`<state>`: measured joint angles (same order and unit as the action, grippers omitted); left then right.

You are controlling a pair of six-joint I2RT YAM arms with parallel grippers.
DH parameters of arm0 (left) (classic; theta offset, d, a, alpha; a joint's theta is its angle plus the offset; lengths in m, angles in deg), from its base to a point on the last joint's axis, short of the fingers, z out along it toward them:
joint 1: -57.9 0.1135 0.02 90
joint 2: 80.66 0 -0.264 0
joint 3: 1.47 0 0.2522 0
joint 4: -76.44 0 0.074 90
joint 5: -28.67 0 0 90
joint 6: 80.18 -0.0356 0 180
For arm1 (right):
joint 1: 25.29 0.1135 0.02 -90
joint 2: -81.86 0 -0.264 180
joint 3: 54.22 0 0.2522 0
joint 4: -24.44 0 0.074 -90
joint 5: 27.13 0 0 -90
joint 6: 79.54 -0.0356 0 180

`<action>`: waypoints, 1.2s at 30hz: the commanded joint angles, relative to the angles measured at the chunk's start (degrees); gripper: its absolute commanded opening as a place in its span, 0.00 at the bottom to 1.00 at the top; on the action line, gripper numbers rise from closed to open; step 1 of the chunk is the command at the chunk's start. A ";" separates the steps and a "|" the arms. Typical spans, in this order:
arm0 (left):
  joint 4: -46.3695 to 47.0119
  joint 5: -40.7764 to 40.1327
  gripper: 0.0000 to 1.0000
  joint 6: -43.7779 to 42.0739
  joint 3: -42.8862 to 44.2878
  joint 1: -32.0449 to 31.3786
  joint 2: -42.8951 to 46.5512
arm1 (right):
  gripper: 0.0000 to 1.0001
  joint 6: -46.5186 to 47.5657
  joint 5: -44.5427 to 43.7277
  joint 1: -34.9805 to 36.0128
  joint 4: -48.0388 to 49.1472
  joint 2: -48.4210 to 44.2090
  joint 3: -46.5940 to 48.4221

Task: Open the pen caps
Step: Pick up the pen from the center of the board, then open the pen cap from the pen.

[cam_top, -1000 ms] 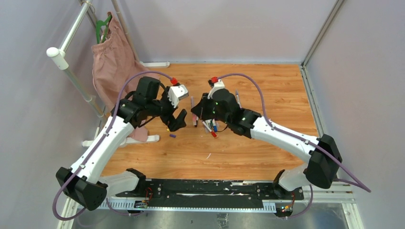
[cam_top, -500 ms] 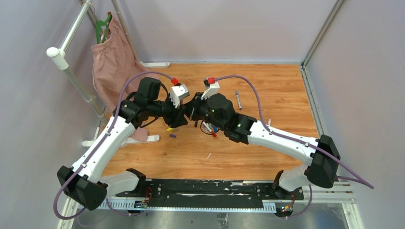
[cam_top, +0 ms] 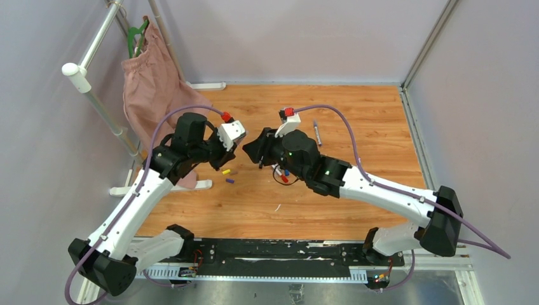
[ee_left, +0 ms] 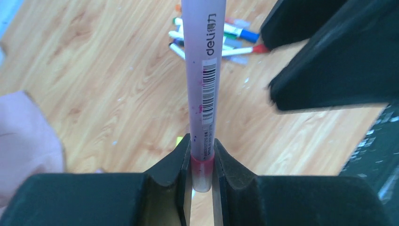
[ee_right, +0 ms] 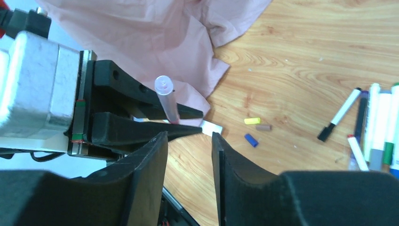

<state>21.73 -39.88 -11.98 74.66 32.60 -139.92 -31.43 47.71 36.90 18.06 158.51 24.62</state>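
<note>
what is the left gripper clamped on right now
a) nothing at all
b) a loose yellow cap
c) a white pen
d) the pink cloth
c, the left wrist view shows the left gripper with its fingers closed on both sides of the white pen, close to the red band at one end.

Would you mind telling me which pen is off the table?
The pale barcode-labelled pen, clamped in the left gripper; the other pens lie on the table.
</note>
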 commanded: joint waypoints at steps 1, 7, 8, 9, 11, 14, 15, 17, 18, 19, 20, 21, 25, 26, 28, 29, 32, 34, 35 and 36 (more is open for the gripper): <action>-0.30 -6.50 0.00 -13.60 -3.11 -0.01 2.67 | 0.48 -1.05 4.80 -3.92 -9.33 -4.16 1.15; -6.98 -8.09 0.00 -29.56 -6.69 -2.06 5.21 | 0.52 -4.89 32.76 -16.87 -18.04 -0.62 5.77; -7.82 -8.83 0.00 -31.47 -7.38 -3.03 5.83 | 0.52 -4.87 38.56 -17.89 -18.55 1.04 6.74; -8.51 -9.37 0.00 -33.12 -8.13 -4.09 6.84 | 0.52 -4.75 42.63 -18.43 -19.47 2.89 8.10; -9.84 -9.67 0.00 -35.99 -9.33 -5.41 8.14 | 0.52 -4.69 50.40 -18.79 -21.21 7.53 10.89; -11.91 -9.81 0.00 -39.47 -9.81 -6.42 8.72 | 0.53 -5.89 62.47 -18.71 -21.44 14.97 14.07; -12.76 -9.96 0.00 -40.77 -9.85 -6.68 8.65 | 0.53 -6.24 65.42 -18.55 -21.44 16.69 14.91; -14.01 -10.70 0.00 -43.18 -9.89 -7.29 8.76 | 0.53 -6.65 69.61 -17.83 -21.35 19.41 16.42; -14.33 -11.32 0.00 -44.06 -9.97 -7.53 8.77 | 0.53 -6.75 70.74 -17.35 -21.21 20.44 16.93; -14.49 -11.81 0.00 -44.79 -9.98 -7.77 8.68 | 0.53 -6.73 71.64 -16.73 -21.22 21.31 17.57; -14.51 -12.22 0.00 -45.30 -9.99 -7.89 8.60 | 0.53 -6.86 72.21 -16.28 -21.15 22.11 17.77; -14.55 -12.43 0.00 -45.60 -9.87 -8.06 8.51 | 0.53 -6.96 72.92 -15.75 -20.96 23.00 18.07; -14.51 -12.20 0.00 -45.61 -9.44 -8.25 8.08 | 0.53 -7.61 74.61 -14.15 -19.83 25.32 18.42; -14.51 -12.22 0.00 -45.73 -9.58 -8.37 8.11 | 0.52 -7.92 75.03 -13.86 -19.32 25.72 18.23; -14.51 -12.71 0.00 -46.30 -10.01 -8.61 8.24 | 0.51 -8.40 75.60 -13.32 -18.59 26.46 18.08; -14.51 -12.94 0.00 -46.58 -10.29 -8.68 8.27 | 0.51 -8.53 75.74 -13.05 -18.42 26.76 18.14; -14.51 -13.17 0.00 -46.77 -10.47 -8.78 8.54 | 0.49 -8.54 76.22 -11.86 -18.31 27.98 18.39; -14.51 -12.91 0.00 -46.46 -10.20 -8.81 8.56 | 0.46 -8.55 76.49 -11.23 -18.30 28.96 18.43; -14.51 -12.85 0.00 -46.29 -10.02 -8.84 8.58 | 0.44 -8.49 76.58 -11.03 -18.31 29.26 18.43; -14.51 -12.74 0.00 -46.07 -9.87 -8.88 8.56 | 0.41 -8.43 76.71 -10.80 -18.36 29.54 18.36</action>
<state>8.09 -52.38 -57.59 64.87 24.31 -131.79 -39.13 121.74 24.55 -0.21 185.94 41.60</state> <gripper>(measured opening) 0.213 0.447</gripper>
